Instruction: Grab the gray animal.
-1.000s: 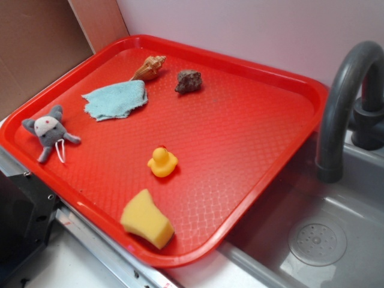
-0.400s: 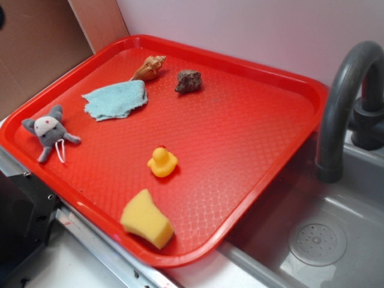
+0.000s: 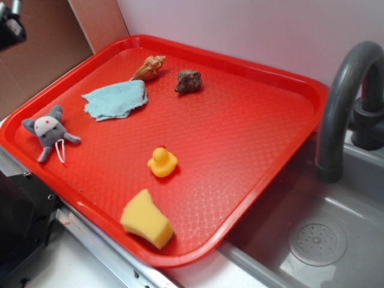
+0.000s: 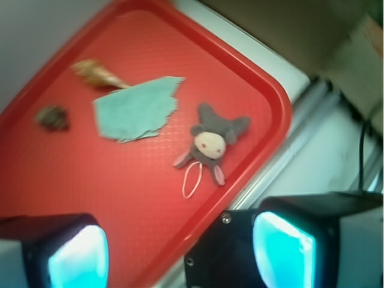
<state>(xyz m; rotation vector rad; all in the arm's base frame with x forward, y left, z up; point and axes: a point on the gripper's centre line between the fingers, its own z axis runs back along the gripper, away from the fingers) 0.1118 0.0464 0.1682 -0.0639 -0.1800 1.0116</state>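
Your hand [image 4: 180, 252] is hovering released, fingers [image 4: 75, 255] spread, above the tray [image 3: 252, 180], leaving room to drop over the gray animal [image 4: 211, 141] lying ahead of and below it near the rim. The wrist view is showing that gap; the exterior view is catching only the hand's edge.

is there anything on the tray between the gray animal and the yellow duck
No. In the exterior view the stretch of red tray between the gray animal and the yellow duck is bare; the blue cloth lies farther back.
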